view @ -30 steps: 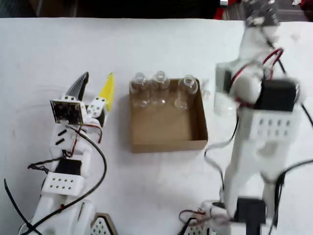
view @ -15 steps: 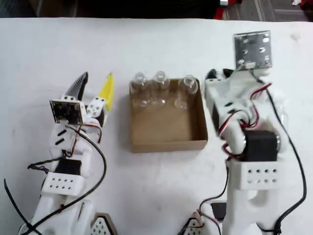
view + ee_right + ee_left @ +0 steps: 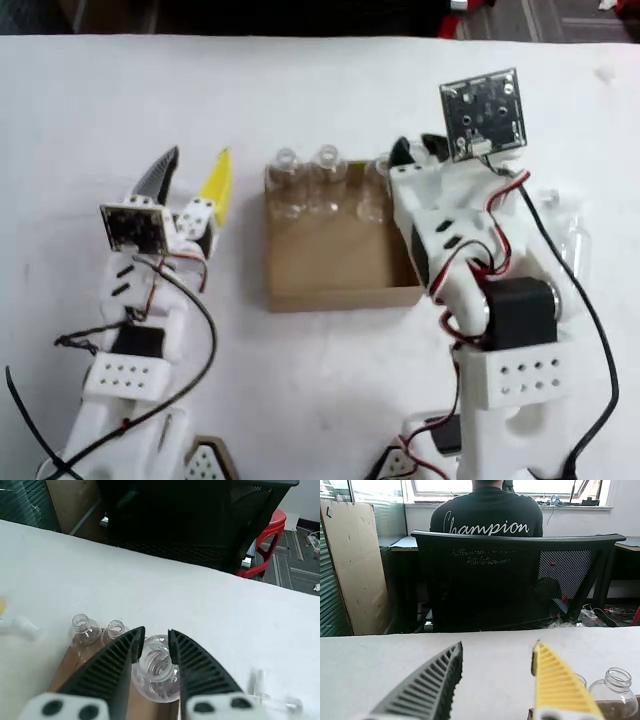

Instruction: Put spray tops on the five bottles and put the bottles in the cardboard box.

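Observation:
The cardboard box (image 3: 330, 265) sits mid-table with three clear bottles standing uncapped along its back wall: two in the open (image 3: 285, 172) (image 3: 327, 165) and a third (image 3: 157, 672) at the back right corner. My right gripper (image 3: 156, 639) hangs just over that third bottle's mouth, its black fingers (image 3: 182, 655) slightly apart on either side of the neck, open. In the high view this gripper (image 3: 405, 155) covers only the right edge of that bottle. My left gripper (image 3: 190, 178) rests open to the left of the box, holding nothing. Another clear bottle (image 3: 575, 242) lies on the table to the right.
A small clear spray top (image 3: 260, 680) lies on the table just right of the box. The right arm's body (image 3: 500, 320) covers the box's right wall. In the left wrist view, two bottle mouths (image 3: 616, 682) rise beside the yellow finger (image 3: 555, 680). A chair stands beyond the far table edge.
My right arm swung left and came down from the table's right side to the box's back right corner, over the third bottle. The left arm stayed put.

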`<move>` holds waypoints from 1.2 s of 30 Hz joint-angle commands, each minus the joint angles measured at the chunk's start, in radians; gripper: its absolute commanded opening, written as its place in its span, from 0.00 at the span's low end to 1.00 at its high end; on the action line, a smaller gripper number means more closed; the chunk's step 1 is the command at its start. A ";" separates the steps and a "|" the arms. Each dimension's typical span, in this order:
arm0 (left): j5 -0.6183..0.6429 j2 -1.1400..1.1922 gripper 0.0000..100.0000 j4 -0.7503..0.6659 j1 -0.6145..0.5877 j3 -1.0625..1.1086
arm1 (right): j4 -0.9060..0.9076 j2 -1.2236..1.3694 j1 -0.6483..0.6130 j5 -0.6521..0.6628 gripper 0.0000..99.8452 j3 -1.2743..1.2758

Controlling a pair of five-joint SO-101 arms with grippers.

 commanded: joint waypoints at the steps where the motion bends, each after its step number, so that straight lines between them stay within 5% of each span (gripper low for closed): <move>1: -0.008 -0.038 0.21 -0.002 -0.007 -0.043 | -0.025 -0.021 -0.010 0.003 0.02 -0.071; 36: -0.008 -0.039 0.21 -0.002 -0.012 -0.043 | 0.027 -0.277 -0.160 0.008 0.02 0.035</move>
